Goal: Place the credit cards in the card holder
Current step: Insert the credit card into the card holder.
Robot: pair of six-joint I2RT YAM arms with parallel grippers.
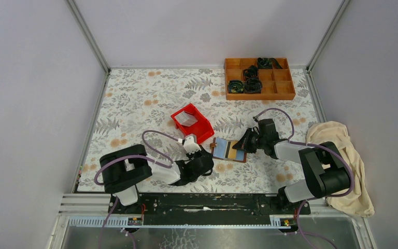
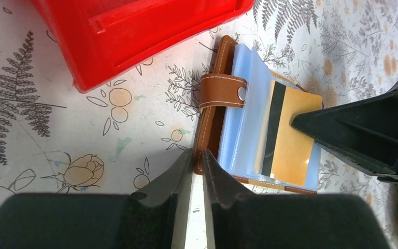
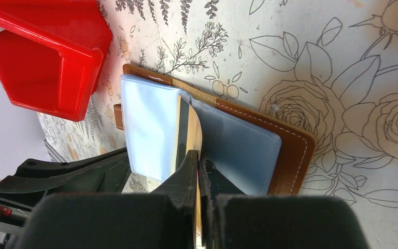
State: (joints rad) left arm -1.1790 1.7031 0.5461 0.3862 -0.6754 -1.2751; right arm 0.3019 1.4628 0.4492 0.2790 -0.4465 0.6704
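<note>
key relation: gold card point(image 2: 293, 145) lies part-way into a clear sleeve of the card holder point(image 1: 221, 148), stripe edge leading. Its long axis runs front to back, across the line between the hands. With the stripe edge leading, the seating push runs right-to-left.
right hand: clamped on the outer edge of the gold card, right at the holder's right side. It is the hand doing the insertion.
left hand: fingers nearly together, no card between them. Tips sit just beside the holder's near-left corner; whether they touch the leather, cannot tell.
card holder: lies open and flat on the worktop point(image 1: 145, 98) between the two hands, pale blue sleeves up, snap strap point(image 2: 223, 92) folded over the left edge.
progress: judged one card mid-insertion.
in the way: red bin point(image 1: 204, 132) is just beyond the holder's left end, near the left hand. The strap sits on the sleeve stack's far side and could catch a card pushed too far. The holder is unpinned, so a push may slide it left.
elsewhere: orange compartment tray point(image 1: 261, 97) at the far edge and beige cloth point(image 1: 342, 140) on the right, both well apart.
</note>
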